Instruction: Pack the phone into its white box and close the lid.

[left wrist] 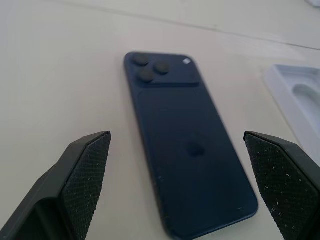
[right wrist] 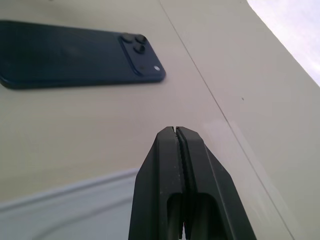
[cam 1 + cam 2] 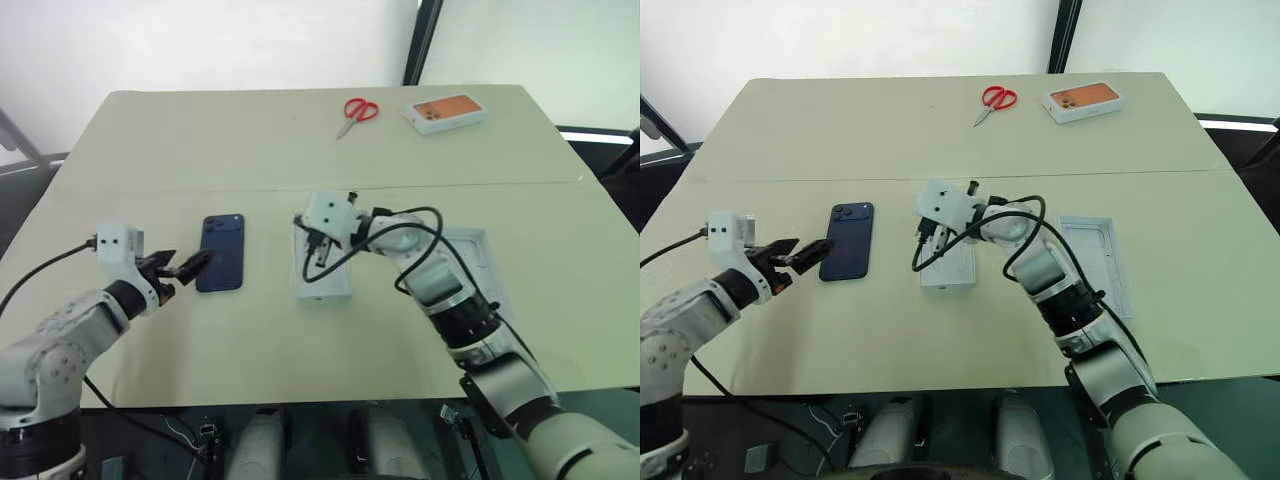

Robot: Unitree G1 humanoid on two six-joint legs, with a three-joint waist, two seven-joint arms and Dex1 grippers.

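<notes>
Soft, even daylight fills the scene, coming from the pale wall or window behind the bench [image 3: 150, 330] — that backdrop is blown out to near white. The bench top reads bright and flat, with only faint, diffuse shadows under the arms. In the left wrist view the phone [image 1: 185, 140] is softly blurred while the near fingertips [image 1: 85, 170] are fairly sharp. In the right wrist view the far corner washes out to glare — the near white edge is out of focus.
</notes>
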